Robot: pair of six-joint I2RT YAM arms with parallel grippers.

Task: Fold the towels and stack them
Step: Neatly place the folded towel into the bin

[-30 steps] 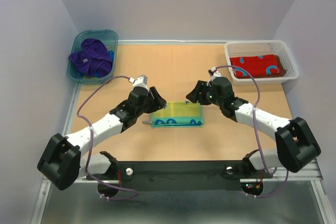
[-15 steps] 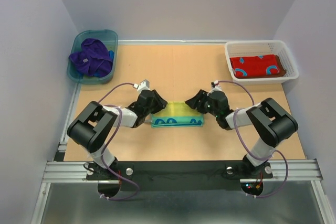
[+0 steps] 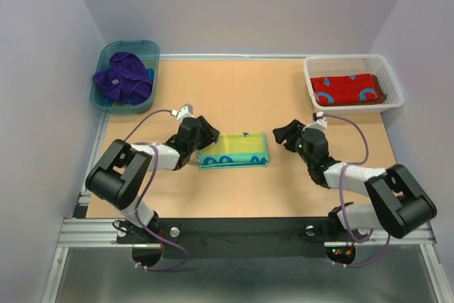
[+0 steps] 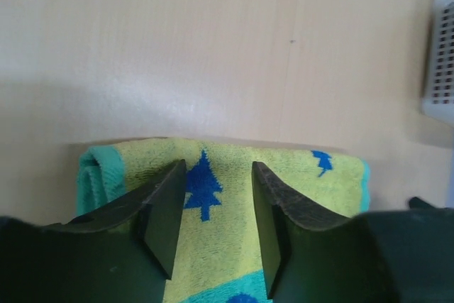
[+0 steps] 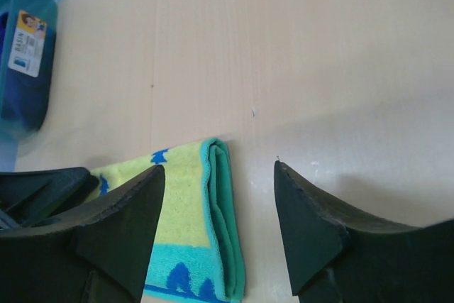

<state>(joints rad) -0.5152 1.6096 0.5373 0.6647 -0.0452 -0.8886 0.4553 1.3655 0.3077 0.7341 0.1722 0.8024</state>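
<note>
The wooden table carries everything. Both arms reach in low from its near edge and face each other across its middle.

The white mesh basket stands beyond the right pincer and off to its outer side, at the far right corner. Its wall just shows at the edge of the left wrist view. The teal tub sits beyond the left pincer and outward of it, at the far left corner. The right wrist camera catches it well ahead of that pincer's fingers.

A folded red towel with blue marks lies flat in the basket, and a purple towel is bunched in the tub.

The yellow-and-teal towel lies folded into a neat strip between the two pincers. Its left end is under the left pincer's fingers, and its right end stops short of the right pincer.

The left pincer stands moderately parted over the towel – a blue tree motif shows flat in the gap, with nothing pinched. The right pincer is spread wide and holds nothing – the towel's folded teal edge lies just ahead, nearer one finger.
</note>
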